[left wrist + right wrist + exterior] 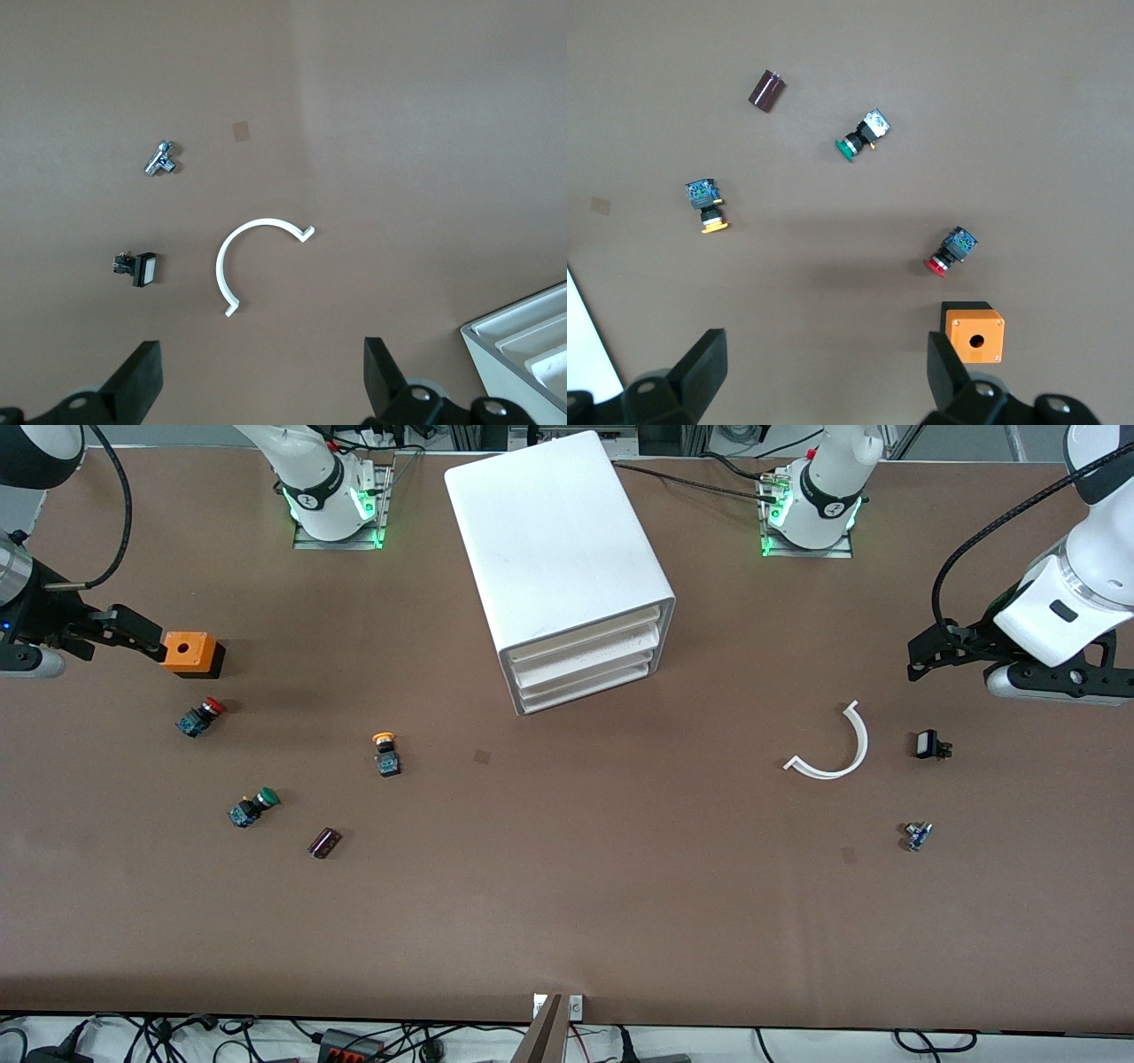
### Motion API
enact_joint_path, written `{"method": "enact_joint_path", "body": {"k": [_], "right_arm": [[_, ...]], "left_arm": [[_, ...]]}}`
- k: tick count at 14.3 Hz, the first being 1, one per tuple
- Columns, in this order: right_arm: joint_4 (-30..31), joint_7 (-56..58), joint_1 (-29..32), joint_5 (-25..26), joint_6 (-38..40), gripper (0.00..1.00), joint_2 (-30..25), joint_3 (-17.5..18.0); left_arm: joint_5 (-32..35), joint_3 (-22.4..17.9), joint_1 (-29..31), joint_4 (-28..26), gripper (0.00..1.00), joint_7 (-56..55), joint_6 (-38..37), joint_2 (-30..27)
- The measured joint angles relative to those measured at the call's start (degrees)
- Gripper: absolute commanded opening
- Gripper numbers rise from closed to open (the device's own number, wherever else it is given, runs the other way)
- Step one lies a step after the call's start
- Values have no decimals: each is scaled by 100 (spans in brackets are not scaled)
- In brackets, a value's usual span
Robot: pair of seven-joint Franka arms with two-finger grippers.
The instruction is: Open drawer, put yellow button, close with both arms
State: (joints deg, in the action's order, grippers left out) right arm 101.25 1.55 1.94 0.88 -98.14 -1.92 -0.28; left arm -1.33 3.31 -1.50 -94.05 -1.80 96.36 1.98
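The white cabinet [558,540] stands mid-table near the arms' bases, and its corner shows in the left wrist view [500,335]. Its three drawers are all shut, the drawer [586,636] being the highest. The yellow button [385,751] lies on its side on the table toward the right arm's end, also visible in the right wrist view [707,205]. My right gripper [133,636] hangs open and empty beside an orange box [189,653]; its wrist view shows it wide open [826,347]. My left gripper [928,657], seen too in its wrist view [261,356], is open and empty over the left arm's end.
A red button [202,716], a green button [254,806] and a dark small cylinder [324,842] lie around the yellow one. Toward the left arm's end lie a white curved strip [837,748], a black-and-white switch [930,745] and a small metal part [917,835].
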Motion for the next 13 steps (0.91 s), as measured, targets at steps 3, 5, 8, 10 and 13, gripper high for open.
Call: {"method": "enact_joint_path", "body": {"k": [3,5,8,10,13], "right_arm": [[0,0,0,0,13,100,0,0],[0,0,0,0,34,100,4,0],[2,1,0,0,58,100,12,0],[2,3,0,0,66,100,13,0],[3,4,0,0,88,100,16,0]], "left_arm": [[0,0,0,0,100,0,0,0],[0,0,0,0,100,0,0,0],[0,0,0,17,100,0,-55,0],[0,0,-4,77,100,0,-116,0],[0,2,-40,124,100,0,-367,0]]}}
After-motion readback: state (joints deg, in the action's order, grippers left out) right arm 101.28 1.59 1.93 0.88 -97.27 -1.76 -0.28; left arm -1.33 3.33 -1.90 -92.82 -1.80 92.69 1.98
